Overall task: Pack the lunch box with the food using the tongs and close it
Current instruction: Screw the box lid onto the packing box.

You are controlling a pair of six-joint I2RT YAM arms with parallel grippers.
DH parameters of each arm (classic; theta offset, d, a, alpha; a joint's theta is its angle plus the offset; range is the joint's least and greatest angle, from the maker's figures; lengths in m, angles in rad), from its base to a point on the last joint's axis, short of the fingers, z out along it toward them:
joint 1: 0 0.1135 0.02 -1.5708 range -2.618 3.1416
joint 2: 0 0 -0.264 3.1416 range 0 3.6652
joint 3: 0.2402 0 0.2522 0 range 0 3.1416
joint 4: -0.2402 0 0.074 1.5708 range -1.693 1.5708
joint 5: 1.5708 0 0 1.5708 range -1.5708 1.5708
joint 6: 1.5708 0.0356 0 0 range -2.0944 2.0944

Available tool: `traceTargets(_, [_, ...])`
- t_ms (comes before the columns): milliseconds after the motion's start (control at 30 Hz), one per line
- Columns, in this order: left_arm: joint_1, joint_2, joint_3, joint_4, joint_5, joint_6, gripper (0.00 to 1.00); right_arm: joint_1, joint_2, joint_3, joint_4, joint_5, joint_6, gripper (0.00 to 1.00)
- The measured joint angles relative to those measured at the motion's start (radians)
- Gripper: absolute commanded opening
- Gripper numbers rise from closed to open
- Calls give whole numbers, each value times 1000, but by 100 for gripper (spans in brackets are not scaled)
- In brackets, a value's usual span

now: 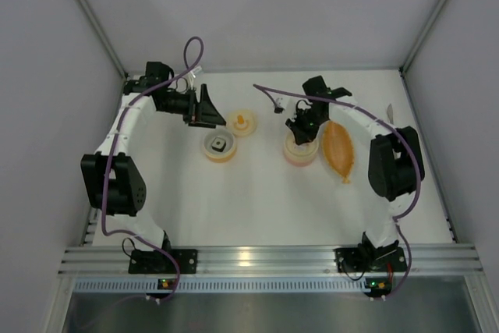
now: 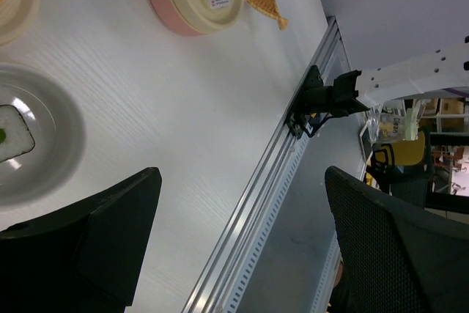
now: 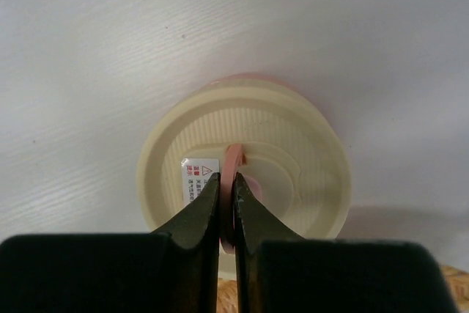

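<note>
**Lunch box (image 1: 300, 155): lid tab pinched, lifting it off is my next call**

The lunch box stands on the table (image 1: 257, 200) right of centre, with its lid (image 3: 293, 144) seated flat on the pink rim. My right pincer (image 3: 227, 185) is clenched on the upright pink tab (image 3: 234, 157) at the lid's middle, its two dark fingers squeezing it from either side. The left pincer (image 2: 242, 181) hangs released with its jaws wide, over bare table near a shallow cream dish (image 2: 58, 181), and it grasps nothing.

I read this as the opening step. Nothing can go in while the lid is on, and the orange woven basket lies just beside the box, hollow and pointed at its near end. Next I want a straight lift. The tab is thin and looks soft, so a sideways tug could pull it free or drag the light box along.

The lid is round, matte cream plastic with fine ribs and stepped concentric rings, and it carries a small white warning label (image 3: 199, 178). The basket is woven and matte. I cannot pick out the tongs for certain.
</note>
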Motion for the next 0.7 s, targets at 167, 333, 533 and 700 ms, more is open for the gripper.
traceTargets(167, [13, 0, -14, 0, -18, 0, 98, 2, -55, -102, 135, -11, 215, 0])
traceTargets(333, [21, 0, -22, 5, -27, 1, 98, 12, -143, -248, 308, 0, 374, 0])
traceTargets(533, [28, 0, -37, 14, -45, 3, 98, 56, -208, -365, 470, 65, 475, 0])
traceTargets(700, [32, 0, -56, 21, -56, 3, 98, 83, -219, -405, 558, 96, 526, 0])
